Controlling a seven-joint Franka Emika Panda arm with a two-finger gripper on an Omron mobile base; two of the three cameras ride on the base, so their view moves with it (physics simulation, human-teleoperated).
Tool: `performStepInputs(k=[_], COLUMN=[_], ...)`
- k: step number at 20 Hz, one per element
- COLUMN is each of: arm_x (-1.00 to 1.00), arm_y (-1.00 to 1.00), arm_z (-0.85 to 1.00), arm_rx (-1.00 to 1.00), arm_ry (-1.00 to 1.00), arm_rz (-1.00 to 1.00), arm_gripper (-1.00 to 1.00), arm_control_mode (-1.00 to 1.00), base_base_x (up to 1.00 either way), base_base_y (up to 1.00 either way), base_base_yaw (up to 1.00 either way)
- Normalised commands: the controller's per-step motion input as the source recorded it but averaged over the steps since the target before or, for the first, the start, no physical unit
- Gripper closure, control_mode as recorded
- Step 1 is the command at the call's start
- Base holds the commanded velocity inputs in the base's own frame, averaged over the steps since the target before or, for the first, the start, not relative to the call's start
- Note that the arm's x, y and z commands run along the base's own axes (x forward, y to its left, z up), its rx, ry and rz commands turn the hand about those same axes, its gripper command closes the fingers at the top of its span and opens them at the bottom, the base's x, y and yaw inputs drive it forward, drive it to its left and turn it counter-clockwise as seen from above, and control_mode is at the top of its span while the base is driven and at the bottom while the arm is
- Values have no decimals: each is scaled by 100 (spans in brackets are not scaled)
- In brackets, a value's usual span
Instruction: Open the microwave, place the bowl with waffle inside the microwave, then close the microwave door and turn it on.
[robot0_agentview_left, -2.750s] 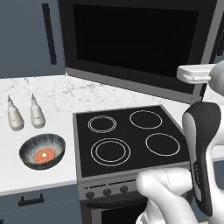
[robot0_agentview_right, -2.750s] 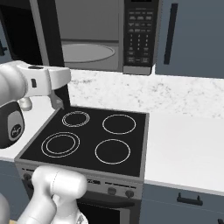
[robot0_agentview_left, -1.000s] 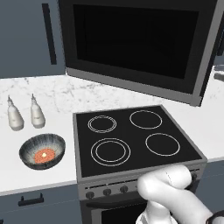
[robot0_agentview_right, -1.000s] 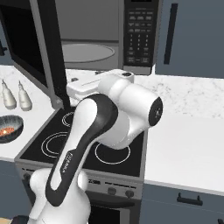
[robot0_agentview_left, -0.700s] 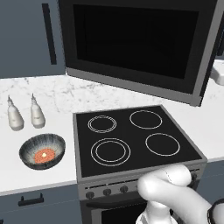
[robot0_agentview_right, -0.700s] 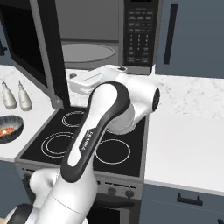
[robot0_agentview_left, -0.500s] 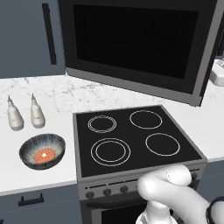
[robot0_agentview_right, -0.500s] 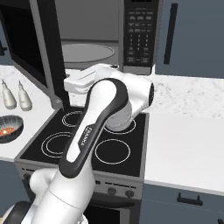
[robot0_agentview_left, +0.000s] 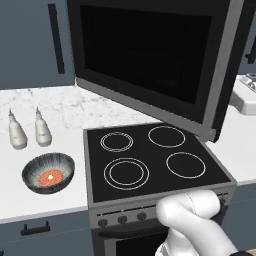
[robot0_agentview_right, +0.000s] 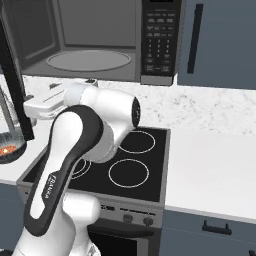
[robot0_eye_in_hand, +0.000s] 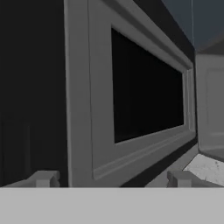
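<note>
The microwave (robot0_agentview_right: 115, 45) stands open, showing its grey interior, glass turntable (robot0_agentview_right: 90, 60) and keypad (robot0_agentview_right: 159, 40). Its microwave door (robot0_agentview_left: 145, 55) is swung far out over the stovetop; the dark door edge (robot0_agentview_right: 12, 75) shows at the left of the right base view. My gripper (robot0_eye_in_hand: 111, 178) is open, fingertips (robot0_eye_in_hand: 43, 177) wide apart with nothing between them, facing the door's inner frame and window (robot0_eye_in_hand: 148, 87) at close range. The blue-grey bowl (robot0_agentview_left: 48, 172) with the orange waffle (robot0_agentview_left: 50, 176) sits on the counter left of the stove, far from the gripper.
The black four-ring stovetop (robot0_agentview_left: 150, 160) lies under the open door. Two pale bottles (robot0_agentview_left: 17, 132) stand behind the bowl on the marble counter (robot0_agentview_right: 210, 150). Blue cabinets with bar handles (robot0_agentview_right: 195, 37) flank the microwave. My arm (robot0_agentview_right: 85, 145) arches over the stove's left half.
The microwave door has swung further open. My hand has moved left with it, staying against the door's inner side. The bowl has not moved.
</note>
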Motion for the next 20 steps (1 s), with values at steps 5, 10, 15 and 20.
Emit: performStepInputs(k=[5, 10, 15, 20], arm_x=[-1, -12, -14, -1], arm_y=[100, 100, 100, 100], arm_z=[0, 0, 0, 0], arm_rx=[-1, -1, -3, -7], arm_ry=[0, 0, 0, 0], arm_rz=[0, 0, 0, 0], arm_gripper=[-100, -100, -100, -100], arm_control_mode=[-100, -100, -100, -100], base_base_x=[0, 0, 0, 0], base_base_y=[0, 0, 0, 0], base_base_yaw=[0, 0, 0, 0])
